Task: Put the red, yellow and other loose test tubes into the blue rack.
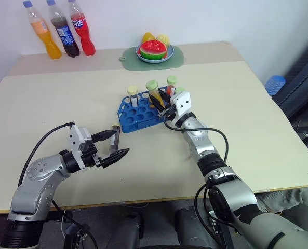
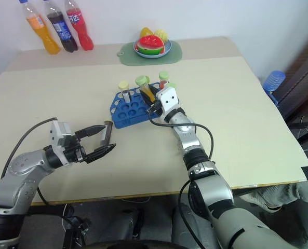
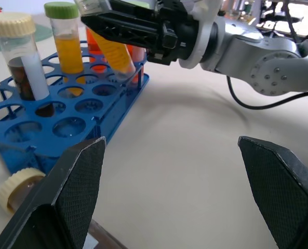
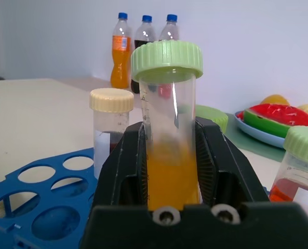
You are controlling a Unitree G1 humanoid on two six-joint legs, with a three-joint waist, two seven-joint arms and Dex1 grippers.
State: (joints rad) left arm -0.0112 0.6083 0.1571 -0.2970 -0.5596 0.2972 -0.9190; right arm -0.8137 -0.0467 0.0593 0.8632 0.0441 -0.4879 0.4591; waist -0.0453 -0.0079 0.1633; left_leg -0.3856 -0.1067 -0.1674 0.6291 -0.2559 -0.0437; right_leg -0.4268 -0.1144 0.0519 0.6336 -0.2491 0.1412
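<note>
Yellow test tube (image 4: 170, 155), pinched in my right jaws (image 1: 161, 108) over the blue rack (image 1: 138, 111): I should upright it above a free hole before lowering, left jaws (image 1: 115, 145) spread idle.

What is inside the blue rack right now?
The blue rack holds upright tubes: a cream-capped tube with dark liquid, a green-capped tube with yellow liquid, and a red-liquid tube. Many holes are empty. The right pincer hides the holes behind it.
</note>
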